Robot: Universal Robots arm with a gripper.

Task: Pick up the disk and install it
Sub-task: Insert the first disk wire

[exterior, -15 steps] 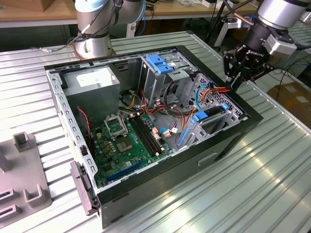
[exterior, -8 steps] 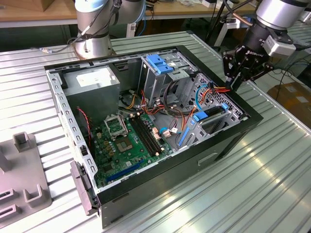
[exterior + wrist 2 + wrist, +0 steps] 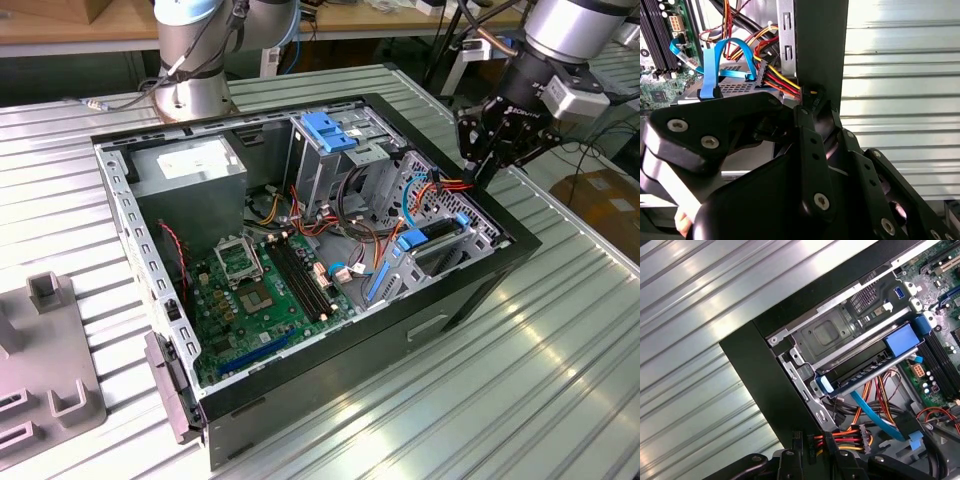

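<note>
Arm (image 3: pixel 560 30): silver-grey tubular links, light-blue joint caps. Hand (image 3: pixel 487 150): black, angular linkages studded with silver screws (image 3: pixel 821 201).

Exterior view: high, oblique, far; whole open black computer case (image 3: pixel 330 270).
Both wrist views: close, sharing the case's drive-cage corner (image 3: pixel 840 340).

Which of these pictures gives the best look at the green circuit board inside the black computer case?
The exterior view. There the whole green circuit board lies in plain sight on the floor of the open black computer case. The second wrist view and the first wrist view each catch just a corner of it.
</note>
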